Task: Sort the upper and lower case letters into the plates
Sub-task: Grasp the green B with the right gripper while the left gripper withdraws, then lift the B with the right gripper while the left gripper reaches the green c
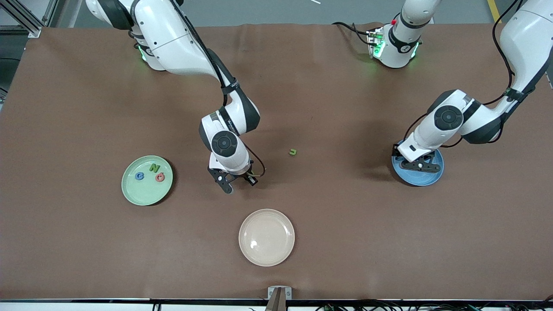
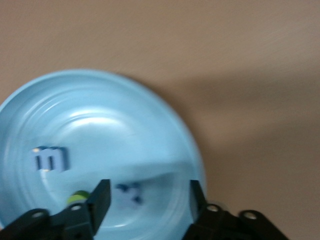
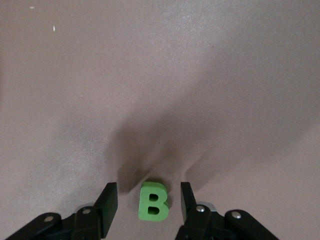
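Green B (image 3: 153, 202) framed between the right gripper's (image 3: 148, 200) parted fingers
It should be clamped squarely; the left gripper (image 2: 149, 200), apparently parted and empty, hangs over the blue plate (image 2: 165, 120)

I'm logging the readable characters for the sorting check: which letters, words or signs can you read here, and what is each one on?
"B": green letter on the table between the right gripper's fingers.
"N": green letter in the green plate.
"C": blue letter, same plate.
"E": blue letter in the blue plate.
Too small or blurred: pink letter, green letter lying loose, arm lettering.
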Controlling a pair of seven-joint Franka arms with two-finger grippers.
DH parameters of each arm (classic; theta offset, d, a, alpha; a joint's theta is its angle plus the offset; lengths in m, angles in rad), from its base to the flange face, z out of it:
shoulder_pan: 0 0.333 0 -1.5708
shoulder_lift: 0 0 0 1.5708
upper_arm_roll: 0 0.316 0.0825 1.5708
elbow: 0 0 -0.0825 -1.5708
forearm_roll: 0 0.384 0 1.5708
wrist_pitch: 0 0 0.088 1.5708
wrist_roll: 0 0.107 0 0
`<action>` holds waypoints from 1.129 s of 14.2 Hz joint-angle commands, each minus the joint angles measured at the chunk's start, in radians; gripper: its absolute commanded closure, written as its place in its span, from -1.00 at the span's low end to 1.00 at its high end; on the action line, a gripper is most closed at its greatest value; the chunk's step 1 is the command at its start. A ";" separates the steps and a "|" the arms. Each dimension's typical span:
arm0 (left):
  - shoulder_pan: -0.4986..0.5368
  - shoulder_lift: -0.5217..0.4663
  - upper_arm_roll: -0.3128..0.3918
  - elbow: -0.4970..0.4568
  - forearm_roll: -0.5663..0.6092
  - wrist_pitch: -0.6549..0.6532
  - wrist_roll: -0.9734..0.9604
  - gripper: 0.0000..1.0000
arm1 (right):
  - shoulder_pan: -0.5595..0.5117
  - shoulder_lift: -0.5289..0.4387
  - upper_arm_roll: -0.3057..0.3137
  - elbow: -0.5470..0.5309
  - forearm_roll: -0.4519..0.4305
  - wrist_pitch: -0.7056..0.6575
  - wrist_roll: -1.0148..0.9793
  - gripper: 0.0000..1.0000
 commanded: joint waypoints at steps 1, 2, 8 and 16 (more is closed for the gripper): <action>-0.066 -0.029 -0.067 0.016 -0.081 -0.041 -0.083 -0.99 | 0.022 0.006 -0.011 0.011 0.003 -0.002 0.034 -0.03; -0.130 -0.026 -0.067 0.033 -0.103 -0.046 -0.126 -0.99 | 0.024 0.007 -0.011 0.010 0.003 -0.002 0.035 0.03; -0.656 0.001 0.110 0.215 -0.246 -0.047 -0.312 -0.99 | 0.030 0.006 -0.011 0.005 0.002 -0.004 0.035 0.64; -1.110 0.090 0.371 0.471 -0.401 -0.038 -0.312 -0.99 | -0.023 -0.019 -0.021 0.008 -0.027 -0.047 -0.033 0.99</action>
